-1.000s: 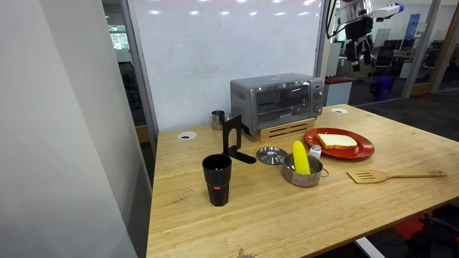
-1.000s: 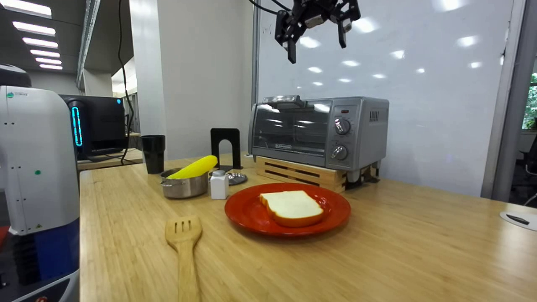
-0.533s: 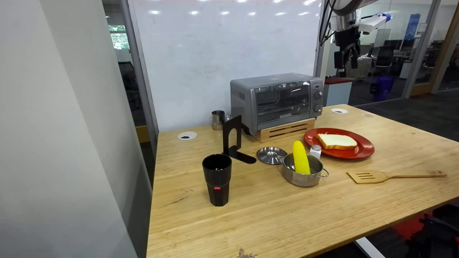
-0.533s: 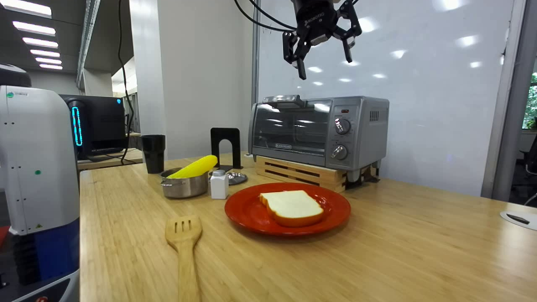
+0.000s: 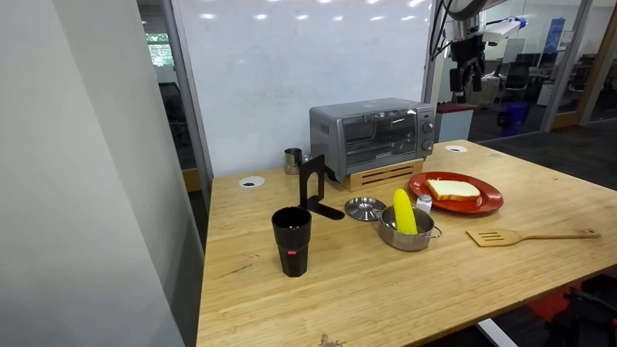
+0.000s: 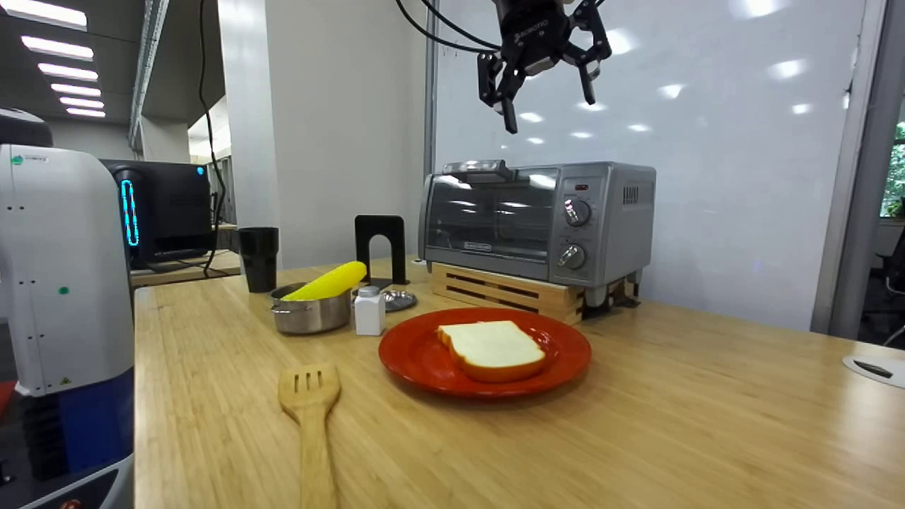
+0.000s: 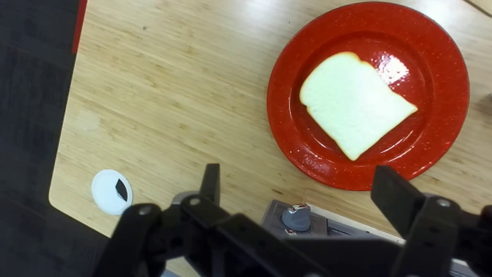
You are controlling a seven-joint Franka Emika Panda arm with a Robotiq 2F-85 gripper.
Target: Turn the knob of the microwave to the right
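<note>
Microwave (image 6: 537, 225) sits lower than my jaws: a big gray box with a dark glass door (image 6: 488, 219), standing on a wooden rack (image 6: 488, 286) on the desk (image 6: 693, 417). My arm (image 5: 465, 29) hangs down from the top of an exterior view, and my jaws point down, spread wide, in the air higher than the microwave's top. On the microwave's front, right of the door, are a top knob (image 6: 577, 212) and a bottom knob (image 6: 571, 256). In the wrist view I see one knob (image 7: 296, 218) low in the picture, in the gap between the two sides of my jaws but farther down; I can't tell which knob it is. Next in size is the red plate (image 6: 410, 360) in front of the microwave, with a slice of bread (image 7: 353, 104) lying flat on it. Then a metal pot (image 5: 405, 242), with a long yellow thing (image 5: 405, 212) leaning in it and poking up over the rim. A black cup (image 5: 291, 241) stands upright, too dark inside for me to tell what it holds. A small silver cup (image 5: 292, 163) stands near the microwave, and I can't see into it. Smallest is a white shaker (image 6: 370, 316), just beside the pot.
</note>
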